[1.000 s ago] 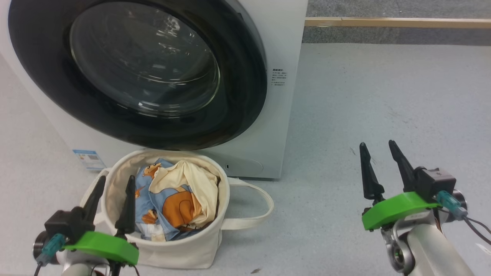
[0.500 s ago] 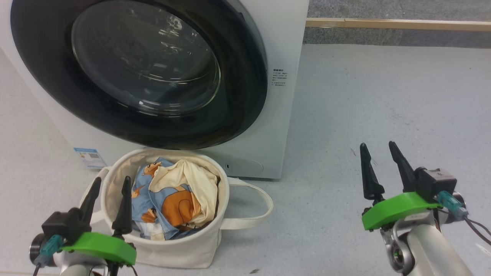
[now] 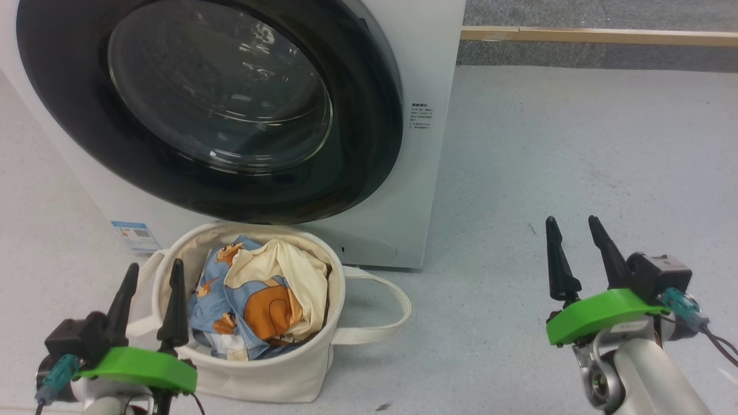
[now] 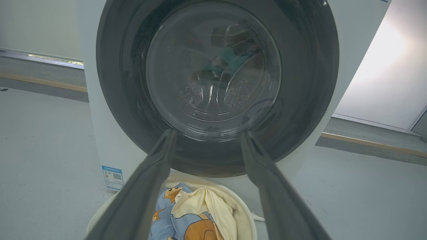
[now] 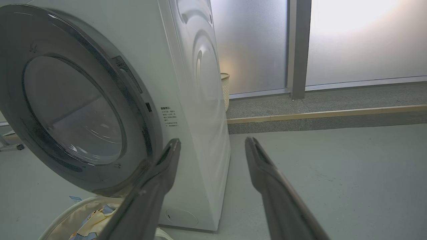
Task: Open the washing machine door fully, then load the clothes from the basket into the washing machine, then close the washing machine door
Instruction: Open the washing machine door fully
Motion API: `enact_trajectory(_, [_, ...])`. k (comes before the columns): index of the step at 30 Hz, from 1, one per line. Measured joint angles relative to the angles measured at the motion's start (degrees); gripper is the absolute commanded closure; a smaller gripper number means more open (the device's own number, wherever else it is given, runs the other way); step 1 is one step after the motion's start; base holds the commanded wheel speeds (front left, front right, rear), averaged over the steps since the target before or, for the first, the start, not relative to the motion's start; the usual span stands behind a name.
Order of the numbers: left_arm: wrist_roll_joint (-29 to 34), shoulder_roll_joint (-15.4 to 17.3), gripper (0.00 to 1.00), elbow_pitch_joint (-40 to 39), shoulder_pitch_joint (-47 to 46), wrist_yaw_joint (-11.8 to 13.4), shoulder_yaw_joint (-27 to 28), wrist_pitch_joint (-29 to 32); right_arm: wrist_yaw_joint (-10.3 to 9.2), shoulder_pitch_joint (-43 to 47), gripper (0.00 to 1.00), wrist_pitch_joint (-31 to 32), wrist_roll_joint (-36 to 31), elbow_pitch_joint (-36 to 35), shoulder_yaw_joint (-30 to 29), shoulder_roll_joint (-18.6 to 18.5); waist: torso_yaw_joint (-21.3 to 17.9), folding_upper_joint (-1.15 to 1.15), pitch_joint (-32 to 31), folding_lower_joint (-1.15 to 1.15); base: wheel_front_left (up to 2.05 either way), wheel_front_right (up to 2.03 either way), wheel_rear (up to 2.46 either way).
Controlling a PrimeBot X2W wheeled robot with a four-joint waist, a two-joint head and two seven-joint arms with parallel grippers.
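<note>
The door (image 3: pixel 219 92) is closed, clothes (image 3: pixel 259 294) lie in the basket (image 3: pixel 271 380) — left gripper (image 3: pixel 155 265) near its left rim, right gripper (image 3: pixel 572 220) well apart, both spread.

The left gripper (image 3: pixel 155 263) and right gripper (image 3: pixel 571 219) each carry 2 long, tapered black fingers (image 3: pixel 559 271) on a curved bright-green plate (image 3: pixel 597 314) before a black block (image 3: pixel 657 274). A teal plug (image 3: pixel 680 304) trails a dark cable (image 3: pixel 720 344). The right forearm (image 3: pixel 646 374) is pale, its holed bracket (image 3: pixel 594 377) silver.

White washing machine (image 3: pixel 426 57) with a glossy black-rimmed door (image 3: pixel 369 115) and a small blue label (image 3: pixel 134 236). Cream basket (image 3: pixel 271 380) holds light-blue and cream clothes (image 3: pixel 259 294) printed with orange-brown cartoon animals. Pale grey floor (image 3: pixel 576 144).
</note>
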Motion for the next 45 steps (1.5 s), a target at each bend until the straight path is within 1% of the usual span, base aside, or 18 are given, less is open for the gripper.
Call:
enact_trajectory(9, [1.18, -0.71, 0.0, -0.36, 0.0, 0.12, 1.63, 0.0, 0.0, -0.01, 0.0, 0.0, 0.53, 0.0, -0.92, 0.08, 0.15, 0.0, 0.19, 0.0, 0.0, 0.0, 0.0])
enact_trajectory(12, [1.86, -0.83, 0.0, -1.47, -0.01, 0.59, 2.32, 0.0, 0.0, -0.01, 0.0, 0.0, 0.31, -0.02, -1.32, 0.29, 0.15, 0.0, 0.35, 0.0, 0.0, 0.0, 0.0])
enact_trajectory(17, [2.96, -1.49, 0.0, -3.33, 0.0, 0.57, 2.44, -0.01, 0.0, -0.02, 0.0, 0.0, 0.38, -0.02, -1.82, 1.22, 0.24, 0.0, 1.15, 0.0, 0.0, 0.0, 0.0])
enact_trajectory(23, [1.65, -2.12, 0.0, -3.63, 0.0, 0.22, 2.92, -0.01, 0.0, -0.2, 0.0, 0.0, 1.19, -0.74, -2.08, 1.26, 0.54, 0.0, 2.35, 0.0, 0.0, 0.0, 0.0])
enact_trajectory(29, [0.66, -2.37, 0.0, -6.09, -0.04, 0.02, 1.64, -0.01, 0.0, -1.77, 0.0, -0.01, 2.01, -1.63, -4.74, 1.7, 1.61, 0.0, 4.28, 0.01, 0.0, 0.0, 0.0])
enact_trajectory(33, [-2.14, -2.33, 0.0, -5.49, -0.04, 0.01, -0.55, -0.01, 0.0, -2.55, 0.0, -0.01, 4.95, -1.57, -3.46, 1.83, 2.46, 0.0, 5.02, 0.0, 0.0, 0.0, 0.0])
enact_trajectory(35, [-2.97, -1.57, 0.0, -4.88, -0.04, 0.01, -1.85, -0.01, 0.0, -2.94, 0.0, -0.01, 6.51, -1.21, -2.6, 1.83, 3.05, 0.0, 5.59, 0.0, 0.0, 0.0, 0.0])
enact_trajectory(38, [-3.71, -0.74, 0.0, -3.87, -0.09, 0.01, -2.04, -0.01, 0.0, -4.21, 0.0, -0.01, 8.89, -0.93, -2.54, 1.79, 4.0, 0.0, 6.66, 0.0, 0.0, 0.0, 0.0])
enact_trajectory(41, [-3.7, -0.38, 0.0, -3.81, -0.57, 0.01, -2.07, -0.01, 0.0, -6.63, 0.0, -0.01, 11.14, -0.56, -3.76, 1.78, 4.99, 0.0, 7.99, 0.01, 0.0, 0.0, 0.0])
enact_trajectory(45, [-3.69, -0.4, 0.0, -4.14, -2.29, 0.01, -2.43, -0.01, 0.0, -10.5, 0.0, -0.02, 13.34, 0.91, -6.88, 1.69, 6.5, 0.0, 9.94, 0.01, 0.0, 0.0, 0.0])
